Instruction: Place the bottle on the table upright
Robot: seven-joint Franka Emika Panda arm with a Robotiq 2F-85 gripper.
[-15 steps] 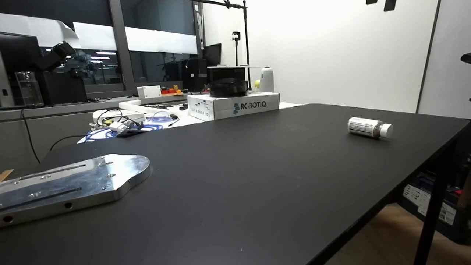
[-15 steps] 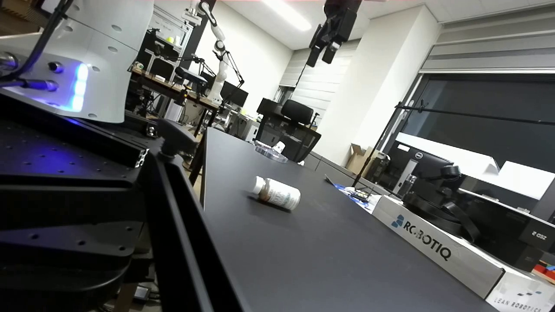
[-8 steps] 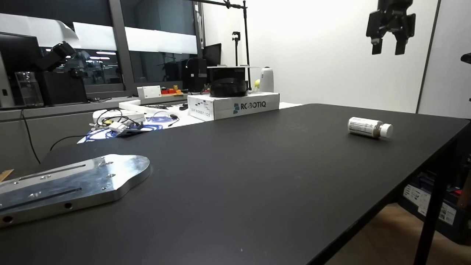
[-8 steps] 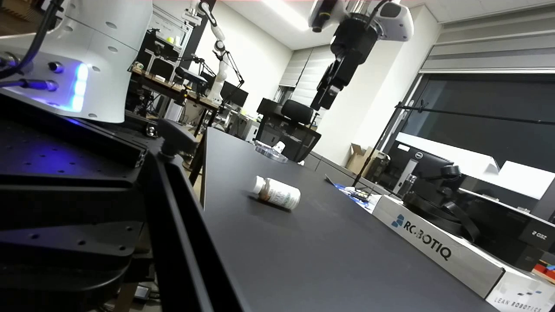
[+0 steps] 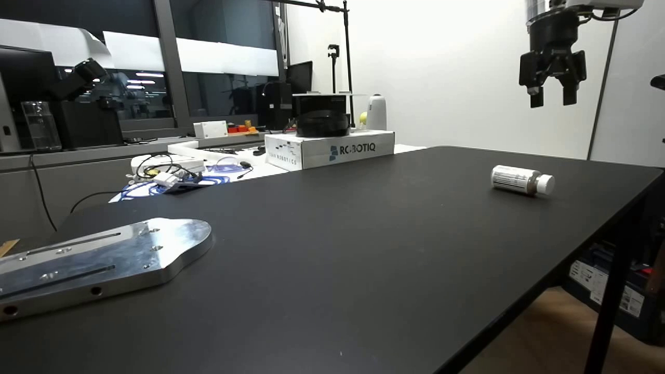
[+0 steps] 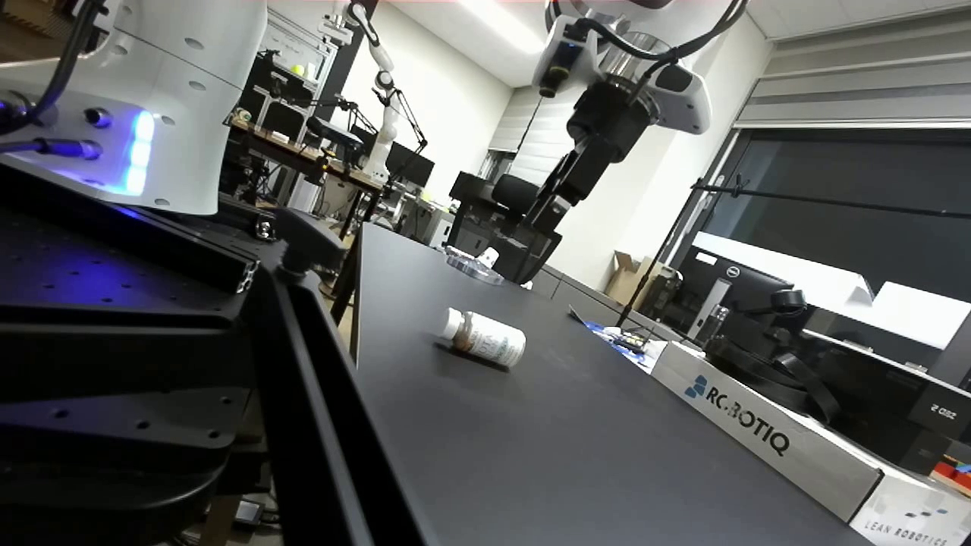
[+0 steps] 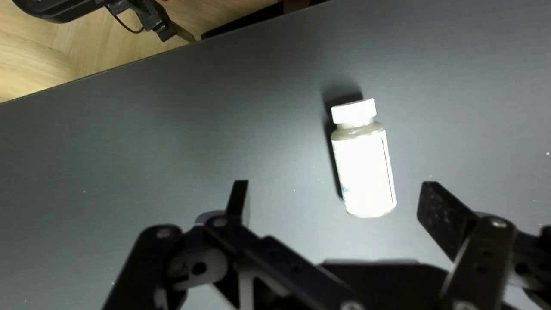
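A small bottle with a white cap and white label lies on its side on the black table. It shows in both exterior views (image 5: 514, 179) (image 6: 489, 339) and in the wrist view (image 7: 365, 168), where its cap points away from the jaws. The black table (image 5: 363, 249) also shows in an exterior view (image 6: 576, 447). My gripper (image 5: 553, 98) is open and empty, pointing down, well above the table and the bottle. It also shows in an exterior view (image 6: 537, 216). In the wrist view, the bottle's base appears just beyond the gap between the open fingertips (image 7: 335, 193), nearer the right finger.
A silver metal plate (image 5: 114, 254) lies at the table's far end from the bottle. A white ROBOTIQ box (image 5: 348, 149) stands along the table's edge, also seen in an exterior view (image 6: 758, 428). Cables (image 5: 171, 179) lie beside it. The table's edge runs near the bottle's cap.
My gripper has come down from the top of both exterior views towards the table, staying open. The bottle has not moved.
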